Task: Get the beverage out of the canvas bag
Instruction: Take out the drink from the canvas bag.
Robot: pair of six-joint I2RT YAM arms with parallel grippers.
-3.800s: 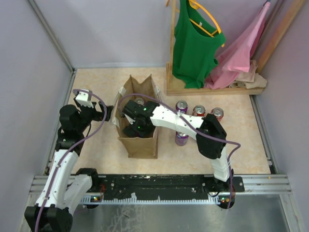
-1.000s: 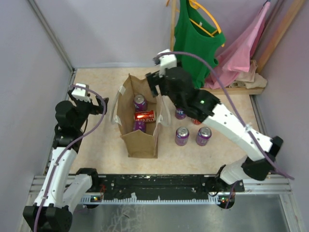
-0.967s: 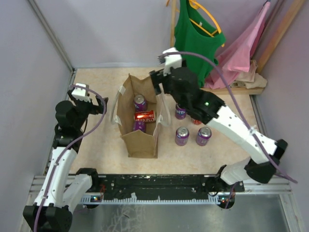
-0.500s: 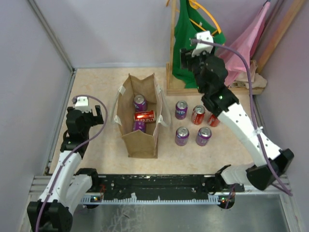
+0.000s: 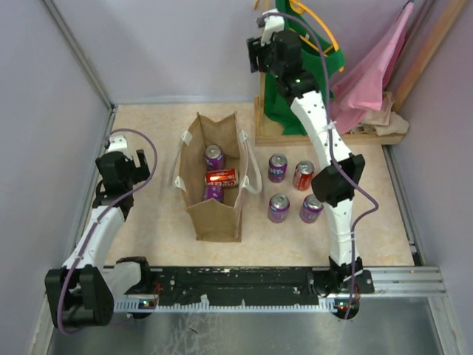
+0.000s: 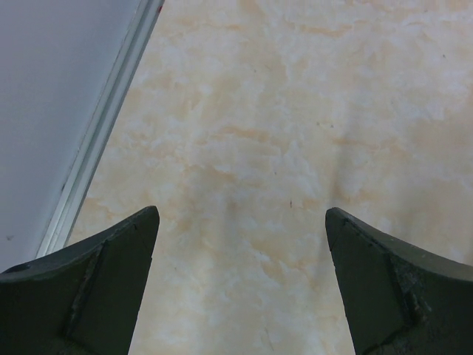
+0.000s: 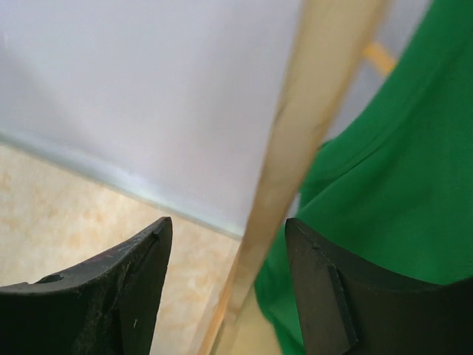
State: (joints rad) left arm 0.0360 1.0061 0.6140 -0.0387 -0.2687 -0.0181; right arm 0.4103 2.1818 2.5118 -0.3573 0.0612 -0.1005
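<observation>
Surface: beige marbled tabletop [image 5: 148, 244], lavender walls on three sides.
Canvas bag: tan-brown canvas bag [image 5: 214, 222] standing upright left of centre, mouth open upward, a pale strap handle [image 5: 177, 174] drooping over each long side.
Beverages in bag: far purple can [image 5: 214, 157] upright; red can on its side [image 5: 222, 177] across the middle; near purple can [image 5: 213, 194] partly under it. All three sit inside.
Cans outside: right of the bag and apart from it, back purple can [image 5: 278, 167] and back red can [image 5: 303, 175]; nearer, two more purple cans [image 5: 278, 208] side by side.
Rack: wooden clothes rack [image 5: 263, 89] at the far edge, with a green shirt [image 5: 279, 111] and a pink garment [image 5: 369, 81] hanging.
Left gripper: left gripper [image 6: 240, 214] low over bare tabletop left of the bag, fingers spread wide, nothing between them.
Right gripper: right gripper [image 7: 227, 225] raised high at the rack, well away from the bag; fingers apart and empty, with the rack post [image 7: 295, 148] and green shirt showing beyond them.
</observation>
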